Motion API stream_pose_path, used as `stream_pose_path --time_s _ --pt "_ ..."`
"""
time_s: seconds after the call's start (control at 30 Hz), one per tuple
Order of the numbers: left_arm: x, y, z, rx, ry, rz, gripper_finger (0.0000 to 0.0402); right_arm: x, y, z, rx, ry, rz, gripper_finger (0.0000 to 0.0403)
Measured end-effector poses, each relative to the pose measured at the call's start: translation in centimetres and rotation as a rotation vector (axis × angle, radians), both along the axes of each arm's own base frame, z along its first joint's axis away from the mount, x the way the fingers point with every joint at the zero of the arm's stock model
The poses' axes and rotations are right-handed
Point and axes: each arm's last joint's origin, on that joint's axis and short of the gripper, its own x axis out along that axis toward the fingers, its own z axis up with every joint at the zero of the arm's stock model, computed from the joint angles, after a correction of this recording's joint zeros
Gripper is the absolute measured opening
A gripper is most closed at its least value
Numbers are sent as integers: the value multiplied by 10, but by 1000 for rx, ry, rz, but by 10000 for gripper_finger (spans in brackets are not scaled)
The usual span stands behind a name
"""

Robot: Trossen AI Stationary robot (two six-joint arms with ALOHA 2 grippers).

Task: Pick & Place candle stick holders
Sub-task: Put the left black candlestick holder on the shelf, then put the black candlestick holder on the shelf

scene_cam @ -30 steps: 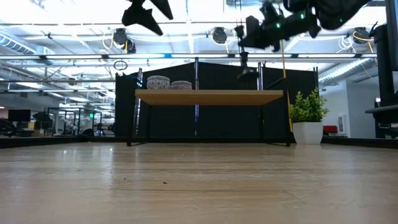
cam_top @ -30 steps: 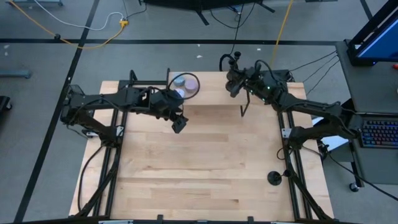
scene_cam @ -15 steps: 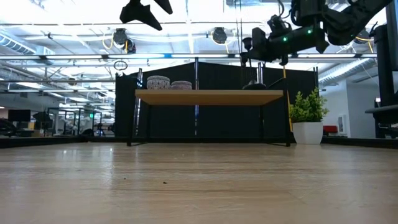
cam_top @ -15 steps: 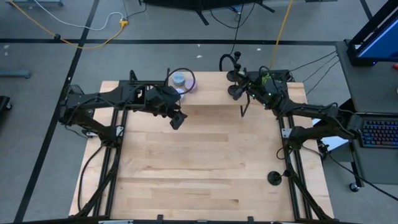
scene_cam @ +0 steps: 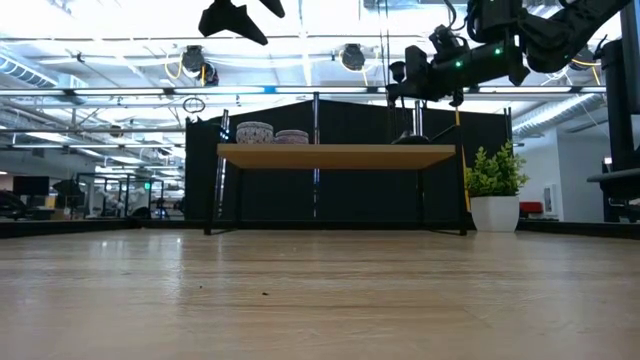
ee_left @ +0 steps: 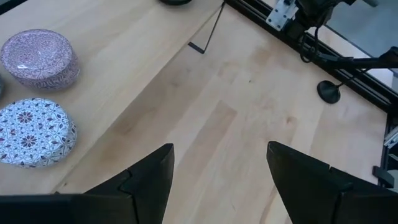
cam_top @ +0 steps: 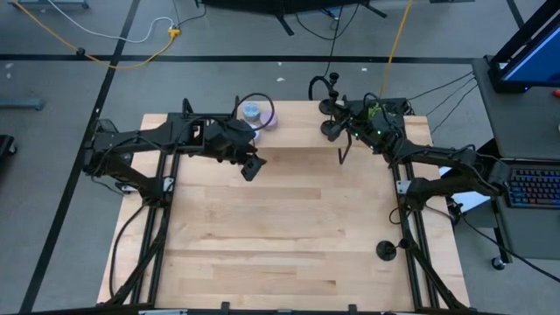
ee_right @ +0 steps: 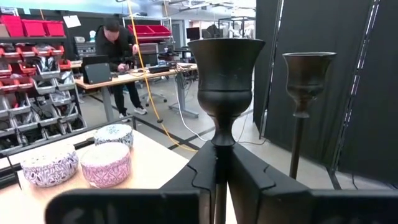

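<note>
Wooden table (cam_top: 280,236): patterned tins (cam_top: 254,114) on raised shelf (cam_top: 297,140); candle stick holder (cam_top: 386,250) near right edge.

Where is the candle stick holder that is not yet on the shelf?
In the high view, this candle stick holder stands alone near the table's right edge, beside the right arm's frame and far from both hands.

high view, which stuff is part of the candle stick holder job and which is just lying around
Job:
held holder, stem clamped in the right gripper
second holder, nearby
third holder, near the table's right edge

Lying about:
candle tins, three, patterned
potted plant, off the table
left gripper, open, empty
</note>
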Motion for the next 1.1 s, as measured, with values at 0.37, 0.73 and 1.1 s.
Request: stream_pose_path --time_s 0.37,0.73,1.1 --pt "0 0 0 -4 0 2 264 0 0 -3 38 0 5 41" --pt "1 -9 0 -3 2 -31 264 -1 0 -2 17 29 3 100" --pt "1 -12 0 4 5 -51 264 -22 18 16 32 51 18 150"
